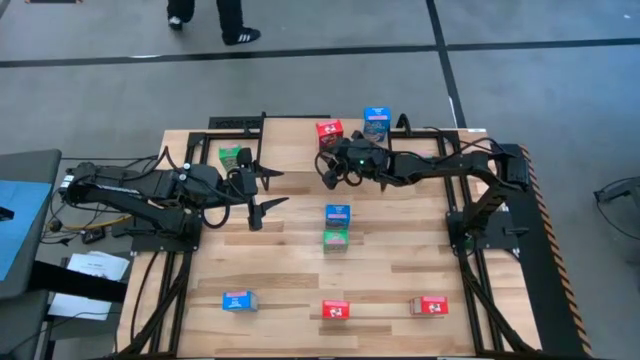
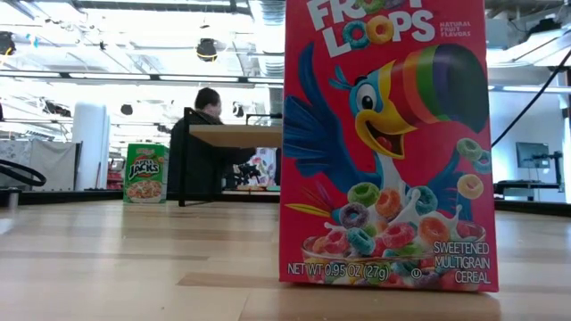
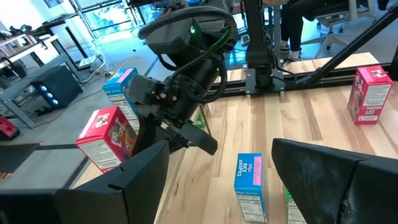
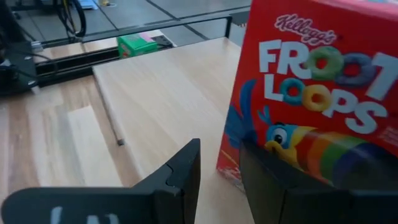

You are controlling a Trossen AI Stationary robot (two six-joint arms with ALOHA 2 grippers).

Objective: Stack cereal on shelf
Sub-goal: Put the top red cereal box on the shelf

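The shelf (image 1: 290,150) (image 4: 161,93) stands at the table's far side. On it stand a red cereal box (image 1: 329,131) (image 4: 317,93) and a blue one (image 1: 376,122). My right gripper (image 1: 327,176) (image 4: 221,168) is open over the shelf, just on the near side of the red box, touching nothing. My left gripper (image 1: 266,192) (image 3: 221,186) hovers wide open over the table, left of centre. A blue box stands just behind a green one (image 1: 336,228) at mid-table. A green box (image 1: 235,157) (image 2: 145,174) stands on the table left of the shelf.
Along the near edge stand a blue box (image 1: 238,300) and two red ones (image 1: 335,310) (image 1: 430,306); the middle red box (image 2: 384,143) fills the low view. Open wood lies between these and the mid-table pair. A person (image 2: 207,134) sits beyond the table.
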